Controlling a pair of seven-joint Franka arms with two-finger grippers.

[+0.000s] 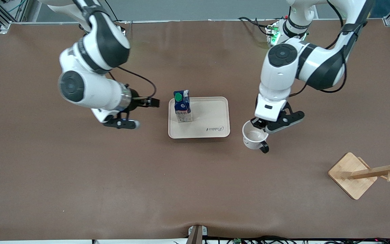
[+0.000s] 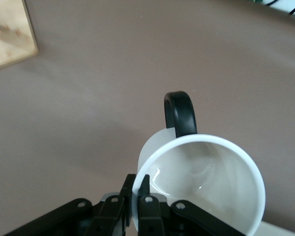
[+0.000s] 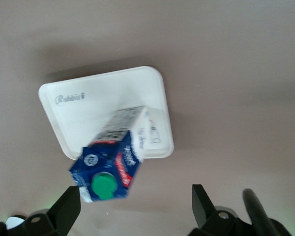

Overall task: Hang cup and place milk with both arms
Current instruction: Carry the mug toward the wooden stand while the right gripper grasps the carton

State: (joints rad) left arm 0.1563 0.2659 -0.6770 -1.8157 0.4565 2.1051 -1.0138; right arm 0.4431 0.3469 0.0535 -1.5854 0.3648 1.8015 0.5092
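Observation:
The milk (image 1: 182, 106) stands upright on a cream tray (image 1: 212, 118), at the tray's edge toward the right arm's end. My right gripper (image 1: 141, 113) hangs open over the table beside that edge, apart from the carton. The right wrist view shows the milk (image 3: 110, 167) with its green cap ahead of my right gripper (image 3: 135, 204), nothing between the fingers. My left gripper (image 1: 257, 127) is shut on the rim of the white cup (image 1: 255, 137) beside the tray's other edge. In the left wrist view my left gripper (image 2: 137, 189) pinches the cup (image 2: 206, 187) wall, black handle (image 2: 181, 113) pointing away.
A wooden mug rack (image 1: 367, 173) with a square base and pegs stands toward the left arm's end, nearer the front camera than the cup; its base corner (image 2: 10, 34) shows in the left wrist view. Brown table surface surrounds the tray.

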